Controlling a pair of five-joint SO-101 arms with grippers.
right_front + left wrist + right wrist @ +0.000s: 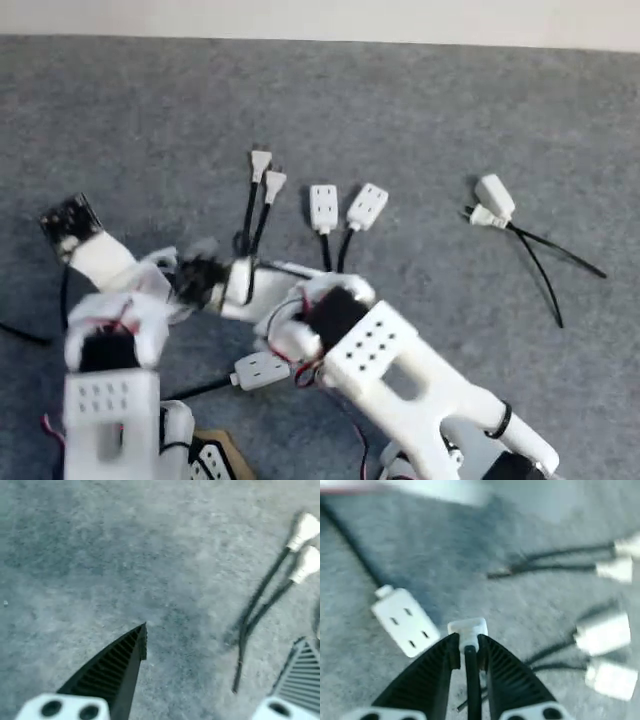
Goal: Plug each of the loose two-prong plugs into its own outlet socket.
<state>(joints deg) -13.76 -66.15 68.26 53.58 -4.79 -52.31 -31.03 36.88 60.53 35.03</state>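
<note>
My right gripper (467, 640) is shut on a white two-prong plug (467, 629) whose black cord runs back between the fingers. It hovers just beside a white outlet socket (405, 622) (262, 370) lying on the grey carpet. Two loose plugs (260, 160) (274, 183) lie side by side farther back, with two more sockets (323, 207) (367, 205) to their right. My left gripper (220, 635) is open above bare carpet, with the two loose plugs (302, 530) (307, 562) ahead of it and to one side.
At the right of the carpet a plug (483, 215) sits unplugged beside a socket (495, 193), black cords trailing away. Both arms crowd the front middle, over tangled cords (250, 235). Open carpet (140, 130) stretches across the far left.
</note>
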